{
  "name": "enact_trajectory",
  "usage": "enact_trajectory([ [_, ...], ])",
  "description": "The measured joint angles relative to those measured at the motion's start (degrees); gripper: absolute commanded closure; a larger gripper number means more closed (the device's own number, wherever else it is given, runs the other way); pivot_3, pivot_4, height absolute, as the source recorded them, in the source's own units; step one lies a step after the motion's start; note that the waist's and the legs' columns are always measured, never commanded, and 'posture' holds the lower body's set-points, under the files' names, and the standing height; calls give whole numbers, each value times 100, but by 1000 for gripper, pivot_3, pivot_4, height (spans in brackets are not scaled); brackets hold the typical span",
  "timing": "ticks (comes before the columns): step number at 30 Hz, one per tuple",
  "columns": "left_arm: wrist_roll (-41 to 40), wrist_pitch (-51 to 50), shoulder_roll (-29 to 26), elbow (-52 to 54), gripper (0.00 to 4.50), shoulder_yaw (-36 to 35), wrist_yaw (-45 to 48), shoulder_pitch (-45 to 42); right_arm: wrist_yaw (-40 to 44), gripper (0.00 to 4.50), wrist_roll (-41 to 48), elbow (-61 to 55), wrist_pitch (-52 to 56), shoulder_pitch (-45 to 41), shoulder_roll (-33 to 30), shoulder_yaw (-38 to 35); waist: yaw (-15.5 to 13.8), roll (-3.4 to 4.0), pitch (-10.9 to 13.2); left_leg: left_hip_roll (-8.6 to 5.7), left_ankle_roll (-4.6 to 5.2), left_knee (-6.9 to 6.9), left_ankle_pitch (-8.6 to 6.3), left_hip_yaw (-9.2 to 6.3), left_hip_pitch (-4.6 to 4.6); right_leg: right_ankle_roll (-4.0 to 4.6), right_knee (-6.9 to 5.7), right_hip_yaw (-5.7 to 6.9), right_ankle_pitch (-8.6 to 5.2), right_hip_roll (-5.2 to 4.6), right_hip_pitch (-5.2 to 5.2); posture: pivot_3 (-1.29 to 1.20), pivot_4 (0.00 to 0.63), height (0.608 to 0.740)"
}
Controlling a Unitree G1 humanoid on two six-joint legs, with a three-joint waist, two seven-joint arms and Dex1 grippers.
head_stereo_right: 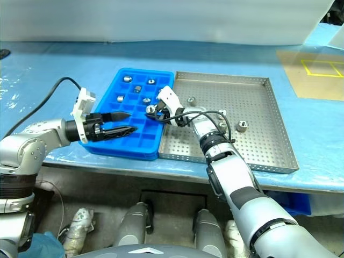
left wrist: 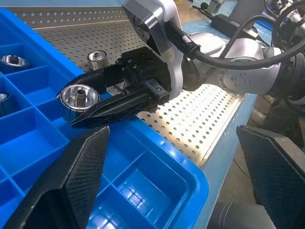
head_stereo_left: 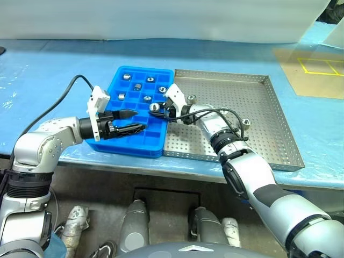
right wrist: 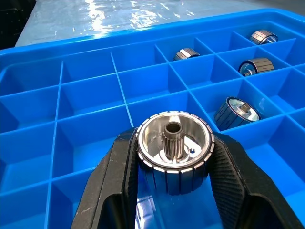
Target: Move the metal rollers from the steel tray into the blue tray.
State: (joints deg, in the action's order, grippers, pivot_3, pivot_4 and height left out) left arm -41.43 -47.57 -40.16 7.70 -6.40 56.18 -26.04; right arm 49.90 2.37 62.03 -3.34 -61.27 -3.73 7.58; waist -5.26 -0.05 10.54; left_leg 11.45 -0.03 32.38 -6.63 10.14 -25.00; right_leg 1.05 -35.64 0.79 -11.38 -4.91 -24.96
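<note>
right wrist view: shiny ribbed roller (right wrist: 174, 150)

Head pair above, wrist cameras close in

We look down from the head; both wrist cameras sit close over the blue tray (head_stereo_left: 141, 115), shared by all.

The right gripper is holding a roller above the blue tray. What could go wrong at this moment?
1. The right gripper pinches the held roller by its sides, above the blue tray. If released from there, it may bounce or land tilted across a divider wall.
2. The open left gripper hovers close by, so the two arms might collide.
</note>
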Motion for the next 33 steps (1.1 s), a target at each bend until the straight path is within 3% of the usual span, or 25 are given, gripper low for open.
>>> enact_trajectory([
  [1,0,-4,7,0,0,1,-5,-2,0,2810,-11,0,-6,1,2,-3,0,0,0,0,0,0,0,0,0,0,0,1,0,0,0,14,150,740],
  [9,-19,-52,27,40,0,4,-23,-2,-104,102,-190,1,-225,47,-7,-2,-2,0,0,1,0,0,0,0,1,1,-3,2,0,0,1,16,150,740],
  [16,-25,-53,45,40,0,4,-21,-3,-91,46,-167,-106,-115,52,-68,-81,-9,0,0,2,-1,1,0,0,0,1,-4,4,0,-1,2,12,150,740],
  [22,-25,-49,92,24,0,19,-18,-31,164,46,302,-1790,518,249,-383,-350,-13,-1,0,7,-1,-1,0,0,-3,2,2,6,-2,5,-1,2,150,740],
  [26,-19,-41,179,5,0,38,-18,-60,233,46,457,-2449,895,373,-969,-481,-32,-1,0,3,-1,1,1,1,-3,2,6,7,-2,1,5,-6,150,740],
  [33,-9,-38,309,-3,0,91,-28,-64,63,46,433,-2132,983,647,-2084,-816,-5,-3,0,3,-6,2,3,2,3,2,6,1,-2,8,7,-4,150,740],
])
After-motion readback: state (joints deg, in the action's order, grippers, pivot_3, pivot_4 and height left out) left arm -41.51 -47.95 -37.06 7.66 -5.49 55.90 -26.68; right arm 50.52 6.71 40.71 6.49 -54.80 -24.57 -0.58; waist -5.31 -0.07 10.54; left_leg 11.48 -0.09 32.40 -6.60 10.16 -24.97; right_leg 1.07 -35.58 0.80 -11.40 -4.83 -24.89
